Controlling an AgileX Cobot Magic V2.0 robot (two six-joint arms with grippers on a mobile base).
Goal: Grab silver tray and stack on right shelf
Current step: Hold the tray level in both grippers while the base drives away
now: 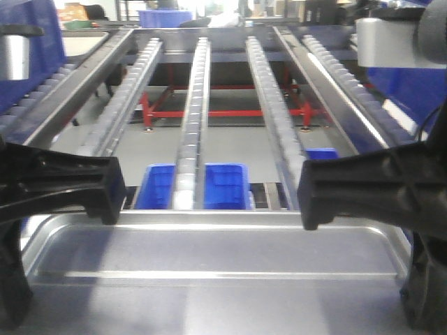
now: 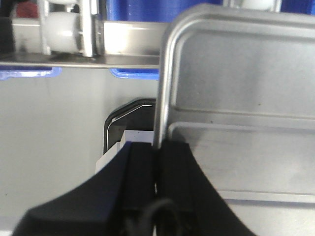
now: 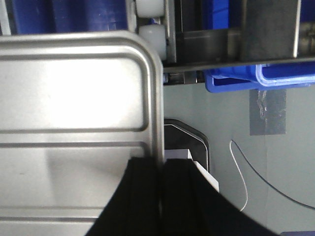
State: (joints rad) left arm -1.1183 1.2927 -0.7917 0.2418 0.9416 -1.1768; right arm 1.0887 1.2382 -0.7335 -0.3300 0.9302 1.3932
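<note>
One tray (image 1: 209, 244), held level, far rim just at the shelf (image 1: 198, 98) front end; five roller rails (image 1: 276, 105) counted. Two grippers engaged: left gripper (image 2: 156, 169) clenched on left rim, right gripper (image 3: 161, 174) clenched on right rim.

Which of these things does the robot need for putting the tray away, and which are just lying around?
For the job: silver tray; roller shelf; left pincer and right pincer, both clamped on the tray's rim.

Just lying about: blue bins below the shelf; red frame behind them; grey tape on the floor.
</note>
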